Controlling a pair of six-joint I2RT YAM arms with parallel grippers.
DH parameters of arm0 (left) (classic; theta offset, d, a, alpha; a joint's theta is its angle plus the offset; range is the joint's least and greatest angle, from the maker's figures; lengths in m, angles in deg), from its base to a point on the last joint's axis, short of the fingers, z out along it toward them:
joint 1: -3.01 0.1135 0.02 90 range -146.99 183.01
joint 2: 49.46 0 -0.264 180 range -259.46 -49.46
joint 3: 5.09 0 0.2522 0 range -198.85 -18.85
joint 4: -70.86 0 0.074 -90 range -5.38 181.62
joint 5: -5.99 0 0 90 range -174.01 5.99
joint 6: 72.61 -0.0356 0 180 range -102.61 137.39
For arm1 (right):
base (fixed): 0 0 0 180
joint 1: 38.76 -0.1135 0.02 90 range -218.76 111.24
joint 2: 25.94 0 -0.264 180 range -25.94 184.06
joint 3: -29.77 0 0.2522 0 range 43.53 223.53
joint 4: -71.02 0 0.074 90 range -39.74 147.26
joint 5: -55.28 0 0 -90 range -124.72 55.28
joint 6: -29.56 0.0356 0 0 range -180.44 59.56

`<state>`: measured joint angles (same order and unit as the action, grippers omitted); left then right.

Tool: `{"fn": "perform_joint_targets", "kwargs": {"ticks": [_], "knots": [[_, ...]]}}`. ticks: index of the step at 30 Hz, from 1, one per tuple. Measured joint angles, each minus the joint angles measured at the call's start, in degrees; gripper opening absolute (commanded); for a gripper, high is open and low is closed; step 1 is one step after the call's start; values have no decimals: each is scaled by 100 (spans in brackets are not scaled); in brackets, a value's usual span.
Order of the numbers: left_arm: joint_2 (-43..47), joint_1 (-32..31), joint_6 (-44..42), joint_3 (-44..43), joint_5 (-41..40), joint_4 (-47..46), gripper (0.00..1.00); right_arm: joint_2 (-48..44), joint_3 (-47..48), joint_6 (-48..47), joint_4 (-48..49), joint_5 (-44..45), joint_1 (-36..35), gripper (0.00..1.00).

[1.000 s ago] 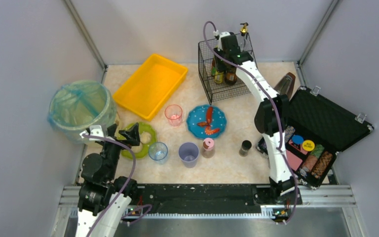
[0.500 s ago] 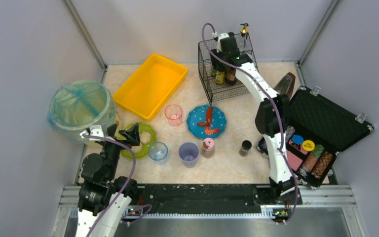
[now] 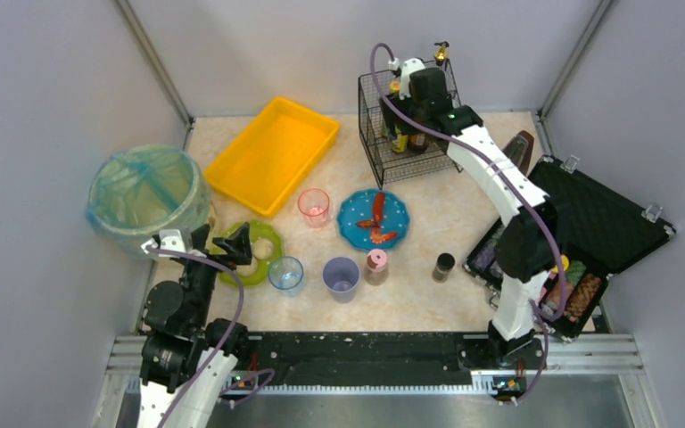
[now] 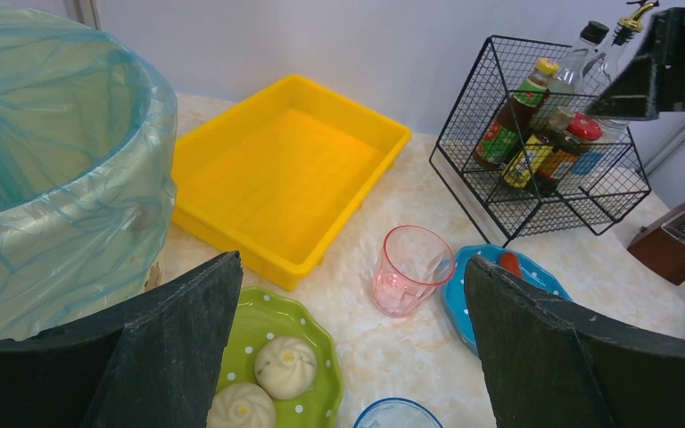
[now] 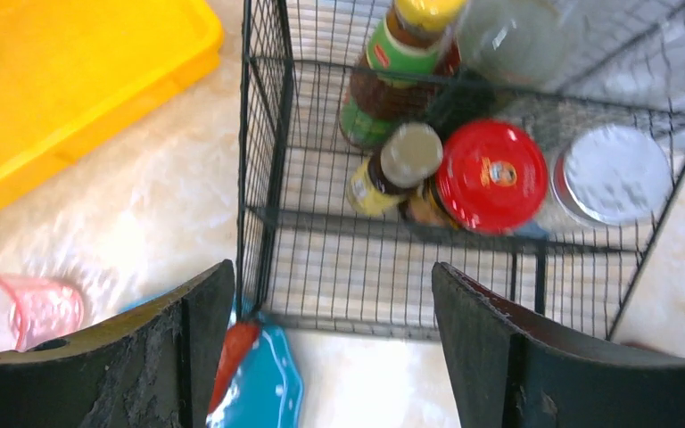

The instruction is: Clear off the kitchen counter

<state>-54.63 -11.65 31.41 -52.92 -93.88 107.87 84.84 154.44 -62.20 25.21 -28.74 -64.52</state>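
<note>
Stretching over the wire rack (image 3: 380, 153), right gripper (image 5: 330, 276) is hovering spread, empty; left gripper (image 4: 352, 263) gaping; wrist view is exposing a red-lidded jar (image 5: 491, 176).

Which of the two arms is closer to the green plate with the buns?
Left. The left gripper hovers over the green plate; the right gripper is far off, above the wire rack.

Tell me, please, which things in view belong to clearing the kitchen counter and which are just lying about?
Belonging to the job: kitchen counter; pink cup; blue cup; purple cup; blue plate; green plate with buns; pink-lidded jar; dark jar.

Probably just standing by, perhaps as receptacles: yellow tray; lined bin; wire rack; open black case; brown wedge-shaped object.
</note>
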Motion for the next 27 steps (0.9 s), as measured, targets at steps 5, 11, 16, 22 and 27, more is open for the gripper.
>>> {"fn": "perform_joint_targets", "kwargs": {"ticks": [5,11,16,22,27], "knots": [[76,-2,2,0,0,0,99,-1102,-1224,175,133,2,-2,86],[94,0,2,0,0,0,99,-2426,-3195,498,597,-55,0,89],[94,0,2,0,2,0,98,-3364,-4605,918,592,-13,0,89],[90,0,2,0,17,0,98,-4380,-5248,1447,-129,-33,0,88],[50,0,2,0,22,0,98,-4752,-5272,1744,-890,-225,-46,88]]}}
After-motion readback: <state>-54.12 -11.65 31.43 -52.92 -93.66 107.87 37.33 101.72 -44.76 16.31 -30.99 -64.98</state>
